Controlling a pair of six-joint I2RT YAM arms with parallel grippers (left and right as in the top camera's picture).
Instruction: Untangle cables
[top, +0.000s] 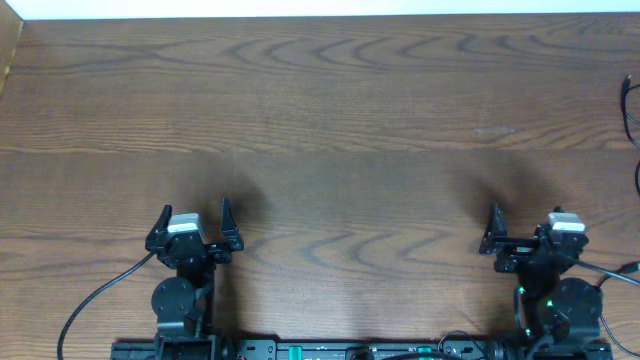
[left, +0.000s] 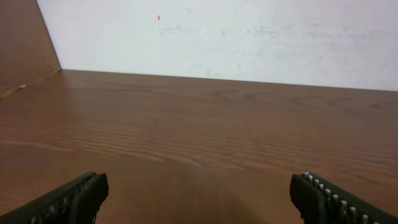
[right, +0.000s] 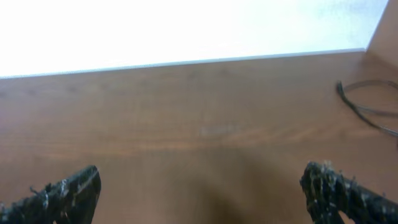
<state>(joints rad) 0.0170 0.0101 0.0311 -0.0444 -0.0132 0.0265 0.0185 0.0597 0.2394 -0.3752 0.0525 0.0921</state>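
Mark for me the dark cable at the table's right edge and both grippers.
dark cable (right: 341, 90), right wrist view, on its curved end.
left gripper (left: 199, 180), left wrist view, midway between its open fingertips.
right gripper (right: 200, 171), right wrist view, midway between its open fingertips.

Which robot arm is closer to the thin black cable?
Right. The black cable lies ahead of the right fingers and off to their right, at the table edge. The left fingers are over on the table's other side.
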